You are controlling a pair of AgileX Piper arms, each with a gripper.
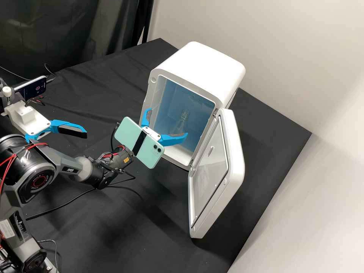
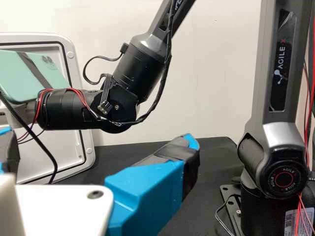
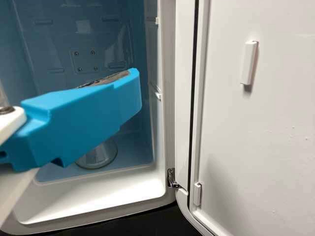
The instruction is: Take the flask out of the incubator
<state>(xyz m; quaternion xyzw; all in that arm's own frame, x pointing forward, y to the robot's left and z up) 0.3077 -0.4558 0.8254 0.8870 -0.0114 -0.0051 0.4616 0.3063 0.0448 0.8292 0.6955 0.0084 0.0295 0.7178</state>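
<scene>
**High view.** Right gripper (image 1: 168, 123): fingers spread wide, empty, at the mouth of the incubator (image 1: 197, 64). Flask (image 1: 182, 118): inside, straight ahead of those fingers and deeper in the chamber. It seems upright, long axis vertical, neck pointing up. Left gripper (image 1: 60, 131): fingers apart, empty, well apart from the flask.

**Left wrist view.** Right arm (image 2: 88, 108): between this gripper and the incubator.

**Right wrist view.** Flask base: just beyond and below the finger (image 3: 83, 118). The right arm is the nearer.
</scene>
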